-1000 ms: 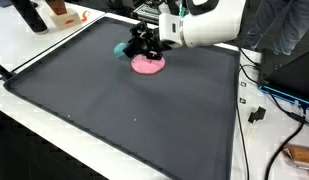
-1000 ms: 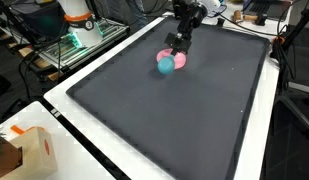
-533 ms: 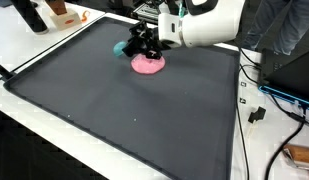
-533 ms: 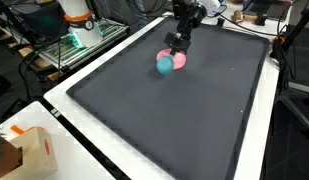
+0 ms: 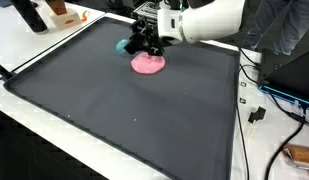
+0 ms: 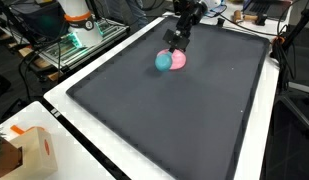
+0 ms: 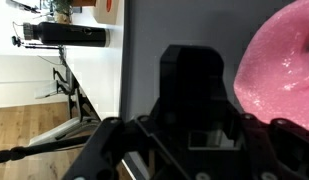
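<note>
well, gripper (image 5: 144, 46): held over blob (image 5: 148, 66); open or shut cannot be told
ball (image 6: 164, 62): held in gripper, off the mat; could roll if let go
blob: could be smeared if pressed

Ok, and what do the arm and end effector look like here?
The arm has smooth, rounded white shells. The end effector is matt black and blocky. The wrist view shows its squarish black housing above angled black links. No markings can be made out.

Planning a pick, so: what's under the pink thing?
The pink thing lies on the black mat, with a teal thing held in the gripper above the mat. Whatever is directly beneath it is covered.
</note>
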